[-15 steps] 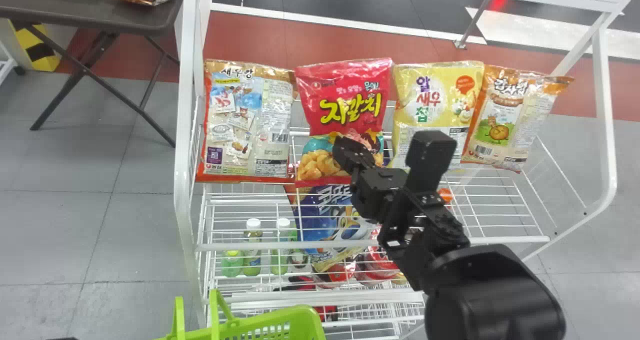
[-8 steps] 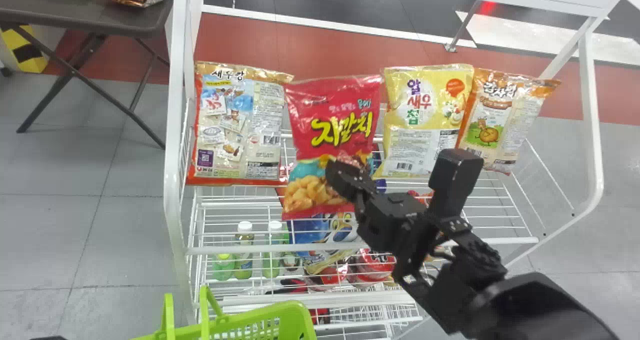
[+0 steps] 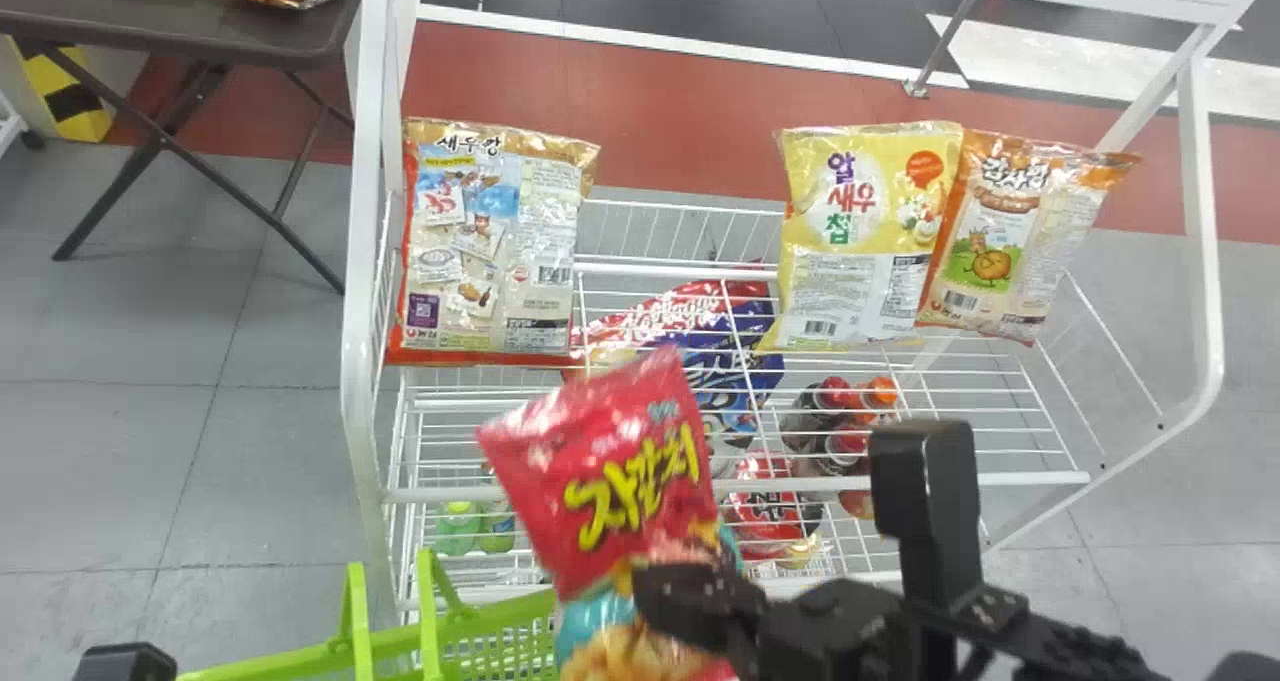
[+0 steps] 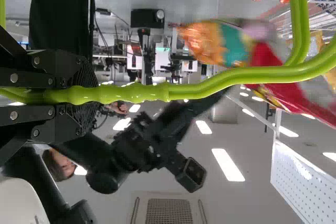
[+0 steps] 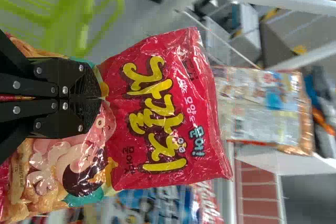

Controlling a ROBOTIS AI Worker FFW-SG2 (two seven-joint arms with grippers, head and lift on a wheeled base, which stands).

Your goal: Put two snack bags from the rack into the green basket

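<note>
My right gripper (image 3: 690, 601) holds the red snack bag (image 3: 610, 481) in front of the rack, beside the green basket (image 3: 480, 636) at the bottom. In the right wrist view, the right gripper (image 5: 100, 98) is shut on the middle of the red bag (image 5: 163, 114); the green basket (image 5: 63, 14) lies beyond. My left gripper (image 3: 125, 661) stays at the bottom left; in the left wrist view the left gripper (image 4: 86, 95) is shut on the basket's green handle (image 4: 210, 83). Three snack bags stay on the rack: brown (image 3: 490, 251), yellow (image 3: 865, 241) and orange (image 3: 1020, 236).
The white wire rack (image 3: 640, 266) has a tall frame post (image 3: 365, 261) on its left, near the basket. Bottles and more packs sit on its lower shelf. A dark table (image 3: 200, 31) with other bags stands at the back left.
The right gripper has carried the red bag off the rack's top row, down and left toward the basket. The bag now tilts. The other three bags stay in the row.
</note>
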